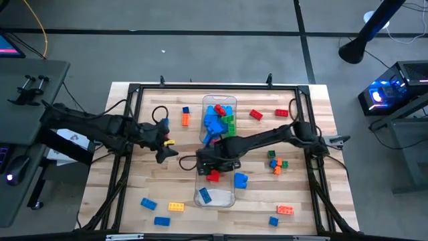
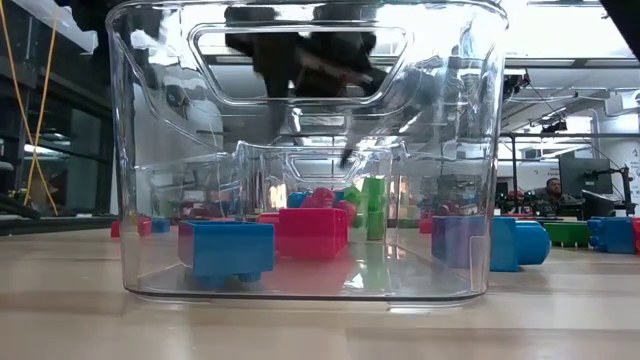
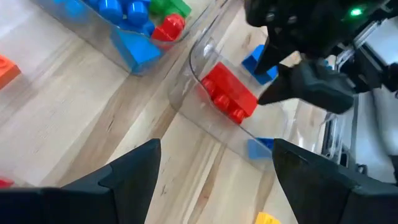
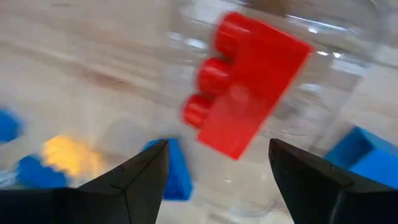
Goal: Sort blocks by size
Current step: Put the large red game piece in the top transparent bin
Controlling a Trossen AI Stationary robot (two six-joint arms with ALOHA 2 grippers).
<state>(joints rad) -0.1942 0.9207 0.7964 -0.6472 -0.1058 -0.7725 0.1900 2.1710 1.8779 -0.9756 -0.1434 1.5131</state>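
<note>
Dropping a red block (image 1: 212, 176) into the nearer clear bin (image 1: 227, 201) looks like the step in hand: in the high view the right end effector (image 1: 208, 163) hangs at centre frame over that bin's upper edge, fingers spread with nothing between them, and the red block sits just below it inside the bin; in the right wrist view it appears loose ahead of the open fingers. To do this well, I judge the arm should lift straight up so it does not catch the thin wall and shove the bin, which already holds a blue block (image 1: 205, 195). The far bin (image 1: 208, 102), above centre, is piled with blue, red and green blocks. Left of centre, the left end effector (image 1: 165, 148) moves over the bench (image 1: 127, 187), fingers wide and empty. Other blocks lie scattered toward the lower and right edges
</note>
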